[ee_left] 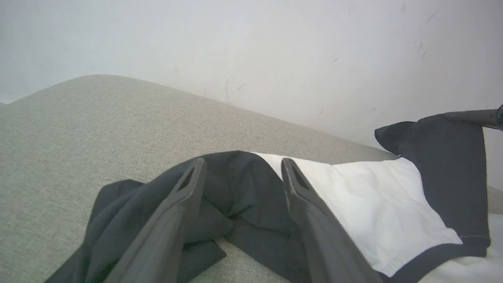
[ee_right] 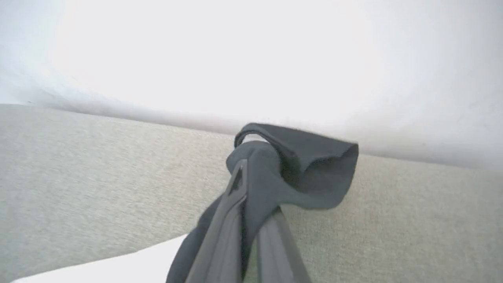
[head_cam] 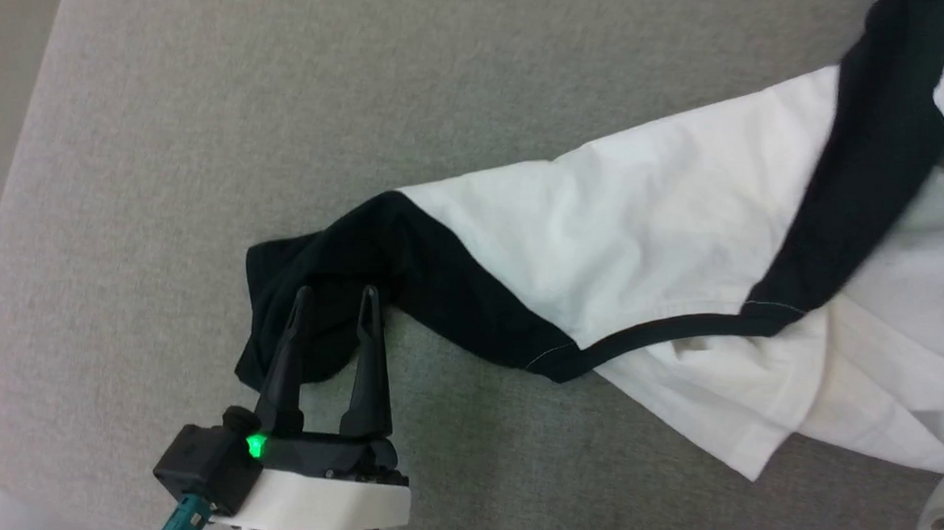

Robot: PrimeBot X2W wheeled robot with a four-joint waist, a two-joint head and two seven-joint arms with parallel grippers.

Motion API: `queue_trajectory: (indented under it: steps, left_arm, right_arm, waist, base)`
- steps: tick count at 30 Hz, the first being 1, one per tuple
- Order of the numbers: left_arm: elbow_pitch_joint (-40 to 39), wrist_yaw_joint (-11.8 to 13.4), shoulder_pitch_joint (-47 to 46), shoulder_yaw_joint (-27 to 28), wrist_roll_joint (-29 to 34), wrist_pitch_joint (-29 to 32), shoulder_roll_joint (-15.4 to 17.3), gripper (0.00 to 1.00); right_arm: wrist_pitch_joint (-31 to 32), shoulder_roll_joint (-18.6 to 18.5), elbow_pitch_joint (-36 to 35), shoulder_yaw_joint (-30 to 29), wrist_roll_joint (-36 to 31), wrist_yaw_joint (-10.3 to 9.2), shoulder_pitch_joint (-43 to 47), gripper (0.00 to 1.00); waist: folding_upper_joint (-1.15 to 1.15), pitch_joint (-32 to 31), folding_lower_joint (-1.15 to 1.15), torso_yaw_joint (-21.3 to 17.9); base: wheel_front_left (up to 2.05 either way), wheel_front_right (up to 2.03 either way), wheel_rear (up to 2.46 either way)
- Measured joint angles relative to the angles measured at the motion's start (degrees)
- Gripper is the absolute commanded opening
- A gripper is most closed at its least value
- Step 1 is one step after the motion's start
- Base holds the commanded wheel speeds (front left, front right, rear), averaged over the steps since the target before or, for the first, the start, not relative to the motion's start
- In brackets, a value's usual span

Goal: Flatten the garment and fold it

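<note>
Jaws on the left gripper (head_cam: 336,296) stood wide apart, nothing between them pinched. Two dark fingers (head_cam: 368,359), one green light (head_cam: 255,447) lit on the gripper body. Tips sat over the bunched end of one black sleeve (head_cam: 322,261); couldn't tell from the left wrist view whether the left gripper (ee_left: 242,163) touched the cloth or hung just above it.

One garment (head_cam: 664,231), lying crumpled on the grey fabric surface (head_cam: 191,150), running from that bunched sleeve across to the robot's right. White body was wrinkled and partly doubled over, black trim (head_cam: 653,332) along its near edge.

Second black sleeve (head_cam: 864,196) crossed over the white body on the far right, rising toward the top corner. So: two sleeves counted, one per gripper.

Right gripper (ee_right: 251,177) had its jaws together, clamped on that second sleeve (ee_right: 298,169), cuff end looped up past the fingertips and off the surface. One of its fingers (ee_left: 471,116) showed at the sleeve end in the left wrist view.

Pale wall (ee_left: 235,47) behind the far edge of the surface.
</note>
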Motion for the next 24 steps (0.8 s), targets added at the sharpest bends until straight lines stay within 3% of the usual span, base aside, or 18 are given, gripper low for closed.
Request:
queue_trajectory:
  steps: [3, 7, 11, 15, 19, 21, 24]
  left_arm:
    - [0.0, 0.0, 0.9, 0.4, 0.1, 0.0, 0.2, 1.0]
    - [-0.2, 0.8, 3.4, 1.0, 0.2, 0.5, 0.8, 1.0]
    - [-1.3, 2.0, 6.5, 2.1, 0.2, 1.4, 1.8, 1.0]
    - [-3.1, 2.9, 9.3, 2.6, 0.1, 2.1, 2.2, 1.0]
    - [-4.4, 3.3, 11.1, 2.8, -0.3, 2.7, 2.3, 1.0]
    - [-4.9, 3.3, 11.6, 2.8, -0.3, 3.2, 2.6, 1.0]
    - [-5.2, 3.6, 11.9, 2.7, -0.3, 3.7, 2.9, 1.0]
  right_arm:
    - [0.3, -0.7, -3.8, 2.3, 4.6, 0.0, 0.4, 0.0]
    - [2.2, -1.5, -12.9, 0.4, 11.4, 0.0, 6.0, 0.0]
    - [6.2, 0.1, -24.5, -7.6, 17.8, 0.0, 16.9, 0.0]
    - [9.7, 2.0, -35.2, -21.7, 22.8, 0.0, 28.3, 0.0]
    - [11.8, 1.9, -35.0, -36.4, 28.8, 0.0, 39.2, 0.0]
    - [10.4, 1.9, -33.1, -39.3, 28.5, -0.01, 46.0, 0.03]
    - [6.2, 1.9, -27.9, -38.9, 27.7, 0.0, 52.5, 0.04]
  waist:
    - [0.0, -2.5, -0.01, -1.1]
    - [0.0, -6.3, -0.01, -2.7]
    - [0.0, -10.3, -0.02, -4.4]
    - [0.0, -13.8, -0.03, -6.7]
    - [0.0, -15.8, -0.02, -9.6]
    - [0.0, -16.6, -0.03, -11.1]
    - [0.0, -17.5, -0.02, -13.0]
  base:
    - [0.0, 0.0, 0.0]
    - [0.0, 0.0, 0.0]
    - [0.0, 0.0, 0.0]
    - [0.0, 0.0, 0.0]
    - [0.0, 0.0, 0.0]
    - [0.0, 0.0, 0.0]
    - [0.0, 0.0, 0.0]
